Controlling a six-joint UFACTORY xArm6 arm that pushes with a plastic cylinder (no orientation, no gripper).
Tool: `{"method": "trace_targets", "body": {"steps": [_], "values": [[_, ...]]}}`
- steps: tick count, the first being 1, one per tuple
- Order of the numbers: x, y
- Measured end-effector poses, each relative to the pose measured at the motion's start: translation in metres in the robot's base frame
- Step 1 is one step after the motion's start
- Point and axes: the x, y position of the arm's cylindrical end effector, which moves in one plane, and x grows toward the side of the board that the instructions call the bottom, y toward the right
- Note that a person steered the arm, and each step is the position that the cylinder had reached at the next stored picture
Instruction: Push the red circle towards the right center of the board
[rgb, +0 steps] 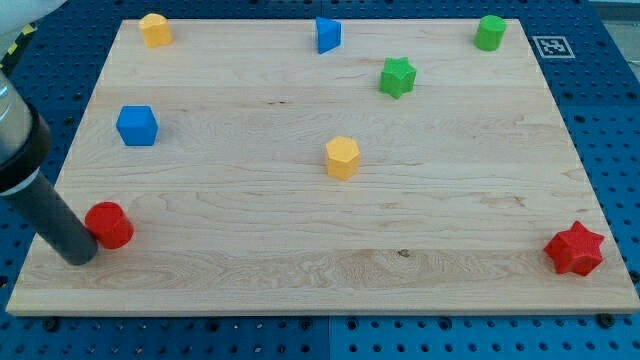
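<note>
The red circle block (109, 224) lies near the board's lower left corner. My tip (78, 257) rests on the board just to the left of and slightly below it, touching or nearly touching its left side. The dark rod slants up to the view's left edge. The right center of the wooden board (560, 150) is bare wood.
A blue cube (137, 125) sits above the red circle. A yellow hexagon block (342, 157) is mid-board. A red star (575, 249) lies at the lower right. Along the top are a yellow block (155, 29), a blue block (327, 34), a green star (397, 76) and a green block (490, 32).
</note>
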Motion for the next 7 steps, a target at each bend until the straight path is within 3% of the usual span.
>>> {"method": "trace_targets", "body": {"steps": [3, 7], "values": [[-0.035, 0.028], [-0.100, 0.185]]}}
